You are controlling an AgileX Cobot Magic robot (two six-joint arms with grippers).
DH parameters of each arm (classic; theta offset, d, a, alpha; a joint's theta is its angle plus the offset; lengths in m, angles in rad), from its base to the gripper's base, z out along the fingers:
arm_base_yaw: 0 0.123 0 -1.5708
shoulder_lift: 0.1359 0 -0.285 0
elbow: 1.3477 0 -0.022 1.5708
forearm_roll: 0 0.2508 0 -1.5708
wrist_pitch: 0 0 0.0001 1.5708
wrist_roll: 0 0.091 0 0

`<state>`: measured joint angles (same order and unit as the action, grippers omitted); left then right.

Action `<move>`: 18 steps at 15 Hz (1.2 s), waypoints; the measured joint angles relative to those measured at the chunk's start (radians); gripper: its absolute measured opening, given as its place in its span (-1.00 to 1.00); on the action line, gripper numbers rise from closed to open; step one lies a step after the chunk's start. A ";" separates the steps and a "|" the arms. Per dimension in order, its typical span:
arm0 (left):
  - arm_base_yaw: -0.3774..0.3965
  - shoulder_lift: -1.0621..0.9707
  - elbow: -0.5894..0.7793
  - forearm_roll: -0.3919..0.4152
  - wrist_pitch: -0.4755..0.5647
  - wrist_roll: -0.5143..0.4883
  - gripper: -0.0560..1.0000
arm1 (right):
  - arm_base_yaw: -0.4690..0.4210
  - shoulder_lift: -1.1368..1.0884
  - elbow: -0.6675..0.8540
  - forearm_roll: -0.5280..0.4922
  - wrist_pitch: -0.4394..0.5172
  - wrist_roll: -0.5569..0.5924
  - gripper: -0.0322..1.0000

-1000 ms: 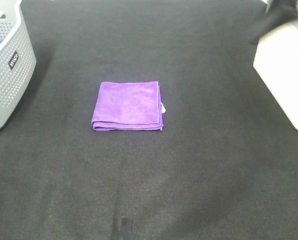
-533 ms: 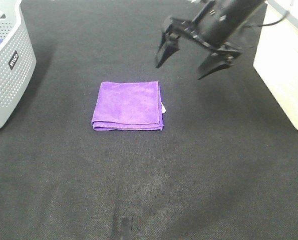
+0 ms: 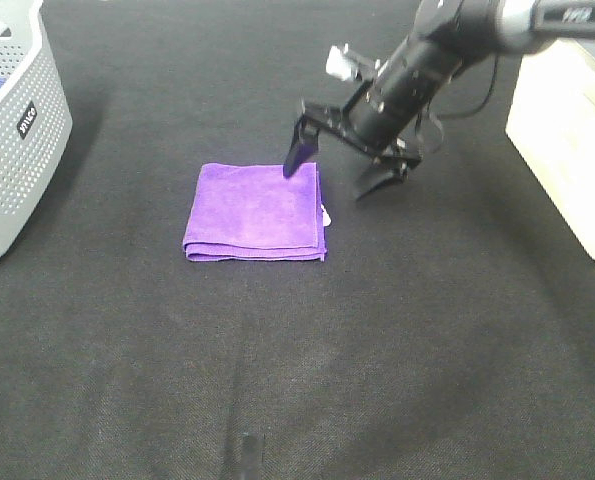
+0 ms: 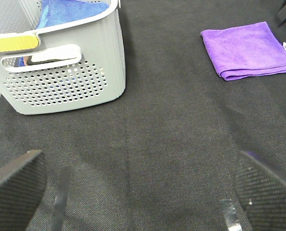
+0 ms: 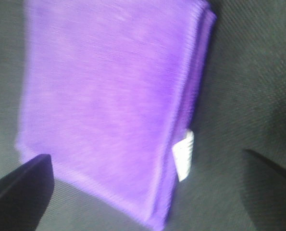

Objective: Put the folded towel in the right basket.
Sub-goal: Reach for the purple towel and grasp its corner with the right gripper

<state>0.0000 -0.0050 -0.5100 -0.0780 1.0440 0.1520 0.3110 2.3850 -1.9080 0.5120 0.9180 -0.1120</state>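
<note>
The folded purple towel (image 3: pixel 256 212) lies flat on the black table, left of centre. It also shows in the left wrist view (image 4: pixel 248 49) and fills the right wrist view (image 5: pixel 114 96), with a white tag (image 5: pixel 183 155) at its edge. My right gripper (image 3: pixel 339 172) is open, low over the towel's far right corner, one finger over the towel and one beside it. The right basket (image 3: pixel 569 140) is the cream one at the right edge. My left gripper (image 4: pixel 138 185) is open over bare table, away from the towel.
A grey perforated basket (image 3: pixel 15 130) holding blue cloth stands at the left edge; it also shows in the left wrist view (image 4: pixel 61 72). The table surface is black fabric.
The right arm has swung in from the far right corner and come down to the towel's far right corner, jaws open. The towel has not moved.
</note>
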 joint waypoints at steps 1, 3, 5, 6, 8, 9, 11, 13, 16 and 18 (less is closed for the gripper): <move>0.000 0.000 0.000 0.000 0.000 0.000 0.99 | 0.000 0.020 0.000 -0.001 -0.021 0.000 0.86; 0.000 0.000 0.000 0.000 0.000 0.000 0.99 | 0.000 0.045 -0.001 -0.001 -0.056 0.000 0.83; 0.000 0.000 0.000 0.000 0.000 0.000 0.99 | 0.000 0.057 -0.003 0.001 -0.063 0.000 0.81; 0.000 0.000 0.000 0.000 0.000 0.000 0.99 | 0.000 0.060 -0.007 0.006 -0.063 0.000 0.81; 0.000 0.000 0.000 0.000 0.000 0.000 0.99 | 0.000 0.069 -0.014 0.027 -0.064 0.000 0.79; 0.000 0.000 0.000 0.000 0.000 0.000 0.99 | 0.000 0.074 -0.015 0.044 -0.066 0.000 0.78; 0.000 0.000 0.000 0.000 0.000 0.000 0.99 | 0.004 0.092 -0.023 0.089 -0.068 0.000 0.74; 0.000 0.000 0.000 0.000 0.000 0.000 0.99 | 0.037 0.107 -0.029 0.132 -0.098 -0.005 0.67; 0.000 0.000 0.000 0.000 0.000 0.000 0.99 | 0.119 0.120 -0.032 0.148 -0.186 -0.010 0.50; 0.000 0.000 0.000 0.000 0.000 0.000 0.99 | 0.151 0.126 -0.032 0.138 -0.223 -0.025 0.32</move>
<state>0.0000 -0.0050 -0.5100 -0.0780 1.0440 0.1520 0.4620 2.5110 -1.9400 0.6500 0.6950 -0.1370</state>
